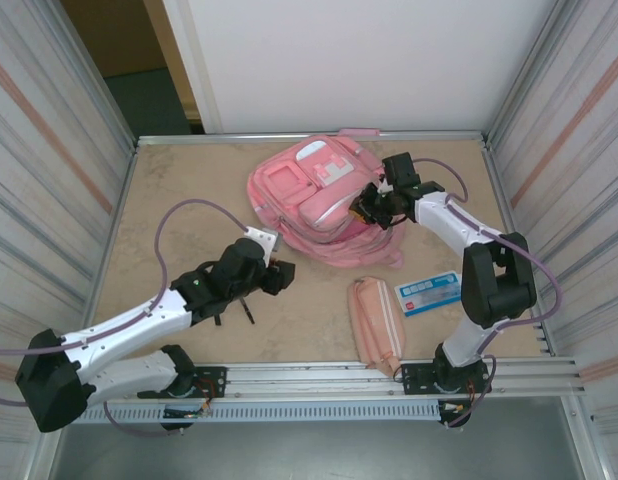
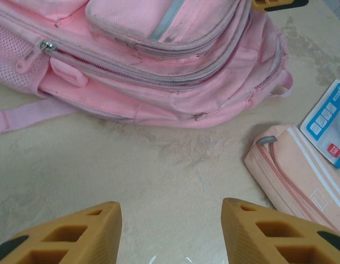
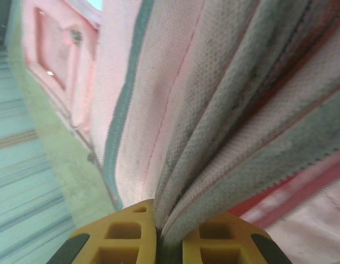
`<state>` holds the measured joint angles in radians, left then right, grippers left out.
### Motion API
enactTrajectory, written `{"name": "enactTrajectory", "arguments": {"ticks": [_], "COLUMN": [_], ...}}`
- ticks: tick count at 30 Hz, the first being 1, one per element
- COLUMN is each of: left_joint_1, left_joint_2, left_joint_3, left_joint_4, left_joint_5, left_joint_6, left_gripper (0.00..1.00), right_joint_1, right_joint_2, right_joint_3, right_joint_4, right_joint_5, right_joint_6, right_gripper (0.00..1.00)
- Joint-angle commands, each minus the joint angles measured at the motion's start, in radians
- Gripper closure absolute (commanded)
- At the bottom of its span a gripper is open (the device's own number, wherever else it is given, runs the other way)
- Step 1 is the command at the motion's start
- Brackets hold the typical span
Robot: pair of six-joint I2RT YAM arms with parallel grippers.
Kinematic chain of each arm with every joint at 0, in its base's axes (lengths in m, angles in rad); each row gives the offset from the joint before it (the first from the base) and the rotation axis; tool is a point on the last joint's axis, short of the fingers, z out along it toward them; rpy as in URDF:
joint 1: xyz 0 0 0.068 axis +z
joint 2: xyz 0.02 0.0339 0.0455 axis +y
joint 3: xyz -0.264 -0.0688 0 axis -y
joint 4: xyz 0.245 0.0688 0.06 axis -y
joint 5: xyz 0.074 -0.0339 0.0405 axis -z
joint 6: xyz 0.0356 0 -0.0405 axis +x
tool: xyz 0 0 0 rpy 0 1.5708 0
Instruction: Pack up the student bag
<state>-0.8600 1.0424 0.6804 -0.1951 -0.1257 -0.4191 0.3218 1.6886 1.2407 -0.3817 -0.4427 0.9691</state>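
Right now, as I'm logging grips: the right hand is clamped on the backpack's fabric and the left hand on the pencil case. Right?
Not the left hand: the left wrist view shows it open over bare table, the pencil case lying apart beside it. The right hand is clamped on fabric of the backpack.

The top camera is looking steeply down from high on the near side of the backpack (image 1: 309,195), taking in the whole tabletop (image 1: 189,190). The left wrist camera is sitting low, close to the backpack's near side, facing it over the left end effector (image 2: 171,220). The right wrist camera is pressing close against the backpack's fabric. All three views are sharing the backpack.
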Motion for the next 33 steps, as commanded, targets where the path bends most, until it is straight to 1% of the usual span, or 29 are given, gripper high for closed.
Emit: {"name": "enactTrajectory", "arguments": {"ticks": [1,3,6,10,14,18,20,23,27,31,33], "left_joint_1": [-0.010,-0.010,0.000,0.060,0.132,0.228,0.250,0.255,0.261,0.262,0.263], "left_joint_2": [0.027,0.046,0.083,0.128,0.161,0.212,0.227,0.222,0.189,0.129,0.087], "left_joint_3": [0.033,0.046,0.051,0.057,0.056,0.079,0.089,0.095,0.068,0.029,0.003], "left_joint_4": [0.055,0.051,0.068,0.097,0.137,0.143,0.146,0.135,0.127,0.085,0.054], "left_joint_5": [-0.015,-0.021,-0.041,0.006,0.037,0.092,0.114,0.102,0.103,0.098,0.087], "left_joint_6": [0.042,0.054,0.060,0.051,0.054,0.025,0.021,0.034,0.016,-0.007,-0.033], "left_gripper": [0.49,0.49,0.48,0.48,0.47,0.48,0.48,0.47,0.47,0.46,0.46], "right_joint_1": [0.029,0.041,0.055,0.072,0.083,0.089,0.091,0.103,0.135,0.178,0.210], "right_joint_2": [-0.052,-0.053,-0.063,-0.070,-0.066,-0.063,-0.068,-0.077,-0.077,-0.073,-0.067], "right_joint_3": [0.100,0.139,0.156,0.155,0.138,0.143,0.141,0.119,0.054,-0.017,-0.056], "right_joint_4": [0.151,0.190,0.298,0.403,0.503,0.517,0.514,0.487,0.485,0.460,0.435], "right_joint_5": [-0.057,-0.046,-0.036,0.011,0.012,0.019,0.021,0.042,0.036,0.059,0.080], "right_joint_6": [0.046,0.072,0.138,0.181,0.231,0.228,0.220,0.211,0.211,0.211,0.174], "right_gripper": [1.00,1.00,1.00,1.00,1.00,1.00,1.00,1.00,1.00,0.96,0.94]}}
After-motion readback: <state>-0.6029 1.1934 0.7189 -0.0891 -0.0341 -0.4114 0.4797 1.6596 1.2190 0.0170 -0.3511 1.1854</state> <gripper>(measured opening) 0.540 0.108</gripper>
